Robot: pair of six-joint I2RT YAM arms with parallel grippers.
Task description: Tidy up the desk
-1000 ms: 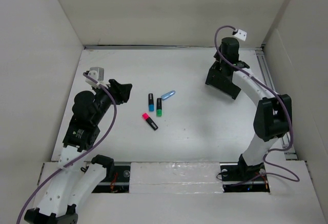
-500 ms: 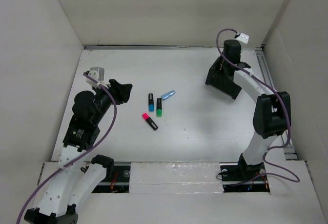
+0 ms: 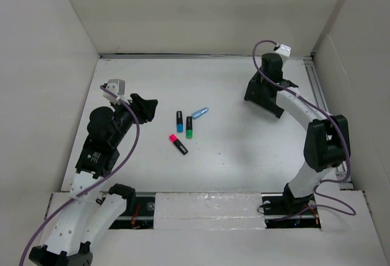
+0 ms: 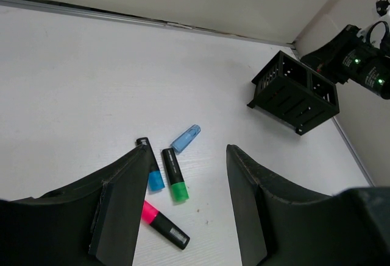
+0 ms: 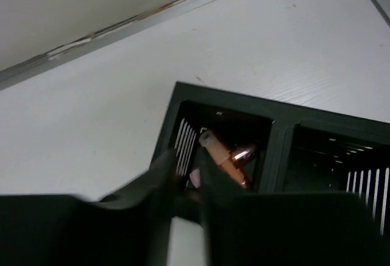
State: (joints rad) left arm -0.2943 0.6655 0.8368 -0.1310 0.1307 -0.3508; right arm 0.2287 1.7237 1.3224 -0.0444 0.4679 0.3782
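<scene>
The white desk fills the walled enclosure, with a black organizer at its far right. The right tool hangs over the organizer's compartment, and I cannot tell its grip. The left tool is spread and empty near the pink, green and blue highlighters.

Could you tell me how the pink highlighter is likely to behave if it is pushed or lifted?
The pink highlighter looks like rigid plastic, so it should stay stiff and feel light. Lying flat on the bare desk, it would probably slide or spin under a push; whether it would roll I cannot tell. Its smooth barrel may slip in a loose pinch.
</scene>
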